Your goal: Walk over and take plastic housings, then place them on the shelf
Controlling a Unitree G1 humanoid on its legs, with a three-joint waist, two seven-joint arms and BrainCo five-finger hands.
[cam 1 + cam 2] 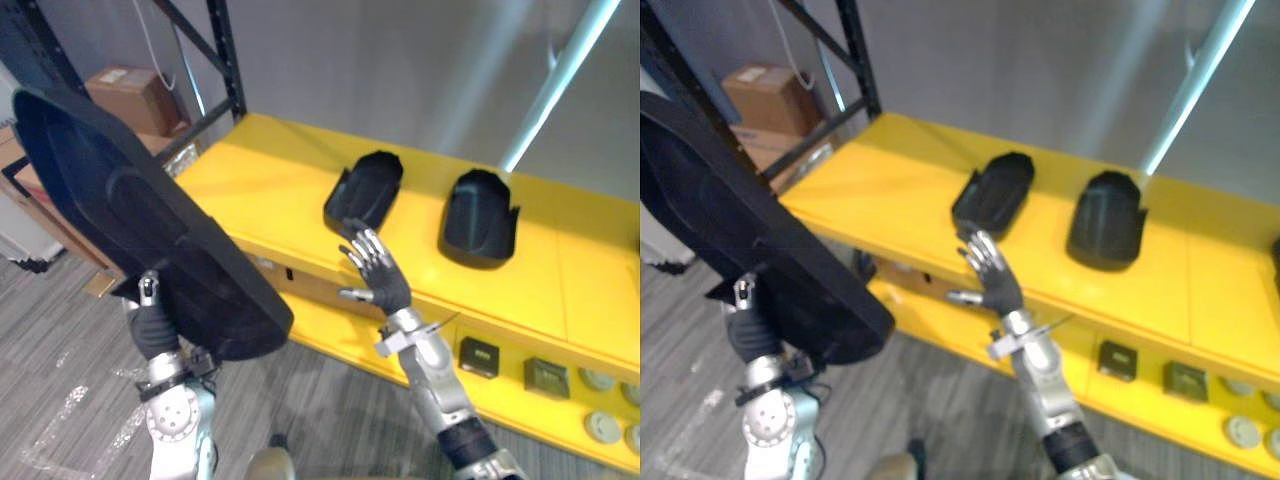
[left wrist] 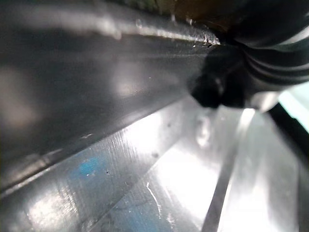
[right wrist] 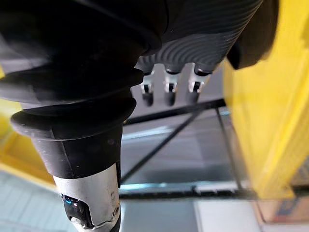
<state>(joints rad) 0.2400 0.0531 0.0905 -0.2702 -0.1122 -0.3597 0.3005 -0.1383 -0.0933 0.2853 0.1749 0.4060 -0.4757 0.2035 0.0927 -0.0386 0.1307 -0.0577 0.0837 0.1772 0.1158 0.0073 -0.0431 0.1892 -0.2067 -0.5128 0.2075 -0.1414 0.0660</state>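
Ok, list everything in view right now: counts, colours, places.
shelf: one, yellow, ahead
large housing: one, black, held up at left
small housings: two, black, apart on the shelf top
square parts: two, dark, lower tier, right
round discs: several, grey, lower tier, far right
rack: one, black, shelf's left end
cardboard boxes: two, brown, far left behind rack
left hand: one, dark-covered, holding large housing
right hand: one, fingers open, at shelf's front edge

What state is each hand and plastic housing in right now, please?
Large housing: in the air, tilted, carried by the left hand.
Right hand: open, empty, raised by the shelf edge.
Left shelf housing: lying on the yellow shelf, hollow side showing.
Right shelf housing: lying on the shelf, hollow side up.
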